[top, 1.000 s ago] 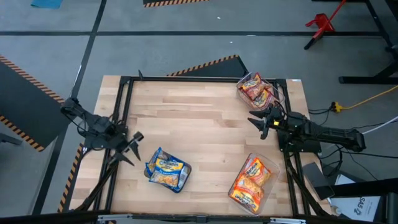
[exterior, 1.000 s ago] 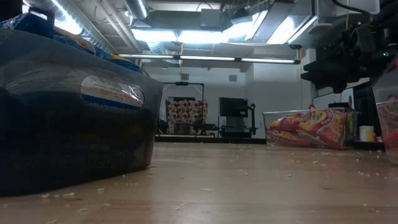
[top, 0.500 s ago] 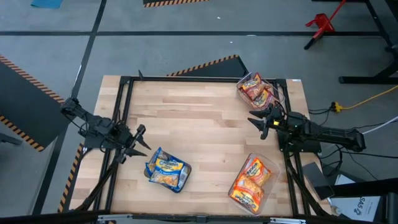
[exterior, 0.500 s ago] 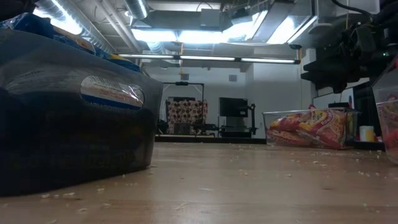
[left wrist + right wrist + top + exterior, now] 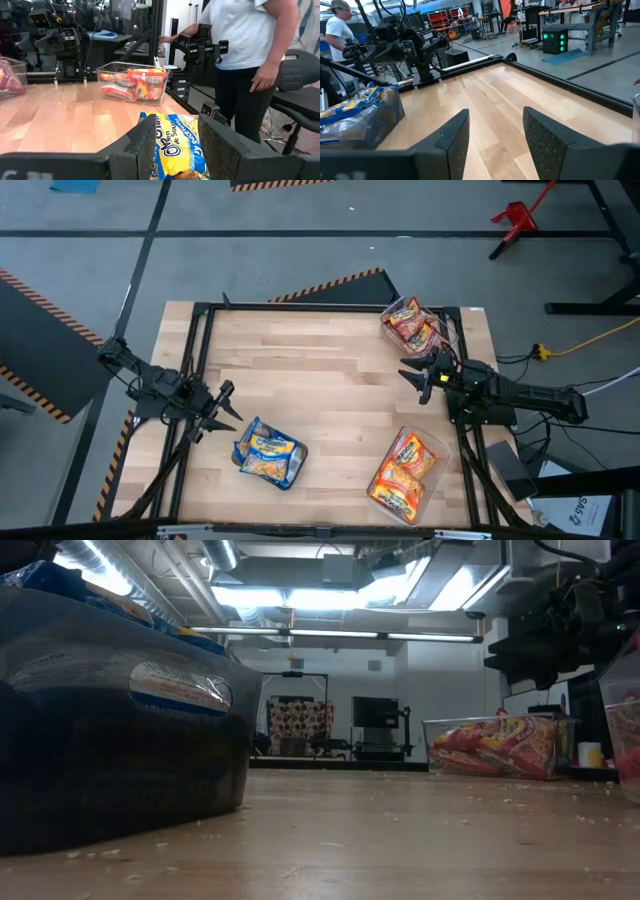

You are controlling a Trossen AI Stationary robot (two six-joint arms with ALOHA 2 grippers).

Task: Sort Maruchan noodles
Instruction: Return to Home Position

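The Maruchan noodles lie in two clear bins and one dark bin on the wooden table. Blue-yellow packets (image 5: 268,452) are at the near left, orange-red packets (image 5: 405,468) at the near right, and dark red packets (image 5: 412,323) at the far right. My left gripper (image 5: 229,402) stands open at the table's left edge, pointing level at the blue-yellow packets (image 5: 172,142), which show between its fingers a short way ahead. My right gripper (image 5: 405,369) stands open at the right edge, between the two right bins, pointing level across the table (image 5: 495,117). Neither holds anything.
The middle of the table (image 5: 320,380) is bare wood strewn with crumbs. A black frame (image 5: 200,308) runs round the table's edge. A person (image 5: 245,55) stands beyond the table's near right corner, in the left wrist view. The near-left bin (image 5: 120,710) fills the low view's left.
My left gripper has turned at the wrist, its fingertips swinging a little toward the table's far edge, then kept still. It has stayed open. The bins and packets have not moved.
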